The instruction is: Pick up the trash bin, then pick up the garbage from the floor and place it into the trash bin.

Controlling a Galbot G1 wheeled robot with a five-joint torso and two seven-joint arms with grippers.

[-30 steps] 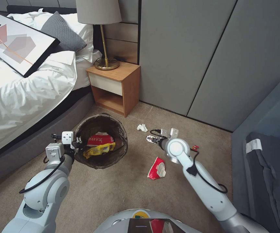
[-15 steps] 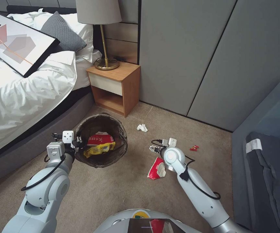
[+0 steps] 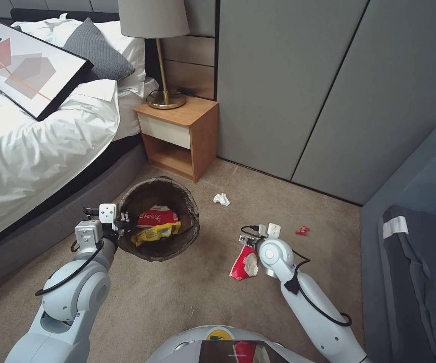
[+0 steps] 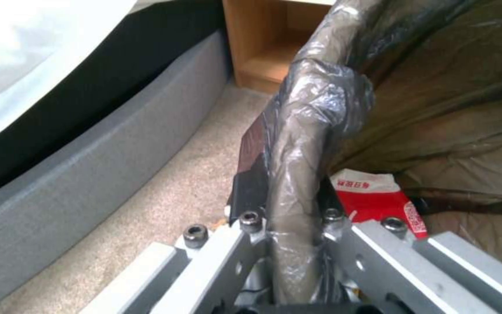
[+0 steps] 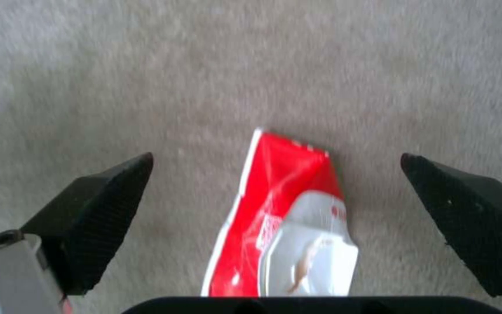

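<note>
The trash bin (image 3: 194, 222), lined with a dark brown bag, is on the carpet beside the bed. My left gripper (image 3: 119, 228) is shut on its left rim, one finger inside and one outside. A red wrapper (image 3: 156, 217) and a yellow wrapper (image 3: 155, 233) lie in the bin. More garbage is on the floor: a red-and-white wrapper (image 3: 243, 264), a crumpled white tissue (image 3: 221, 199) and a small red wrapper (image 3: 302, 231). My right gripper (image 3: 244, 242) hangs open just above the red-and-white wrapper (image 5: 286, 226), fingertips (image 5: 106, 205) to either side of it.
A wooden nightstand (image 3: 177, 136) with a brass lamp (image 3: 165, 98) stands behind the bin. The bed (image 3: 36, 146) runs along the left, with its grey base (image 4: 88, 144) close to the bin. Grey wall panels (image 3: 304, 91) close the back. A grey sofa (image 3: 420, 252) is on the right.
My right gripper has dropped and pulled back from near the tissue to just over the red-and-white wrapper. The left gripper and the bin have barely shifted.
</note>
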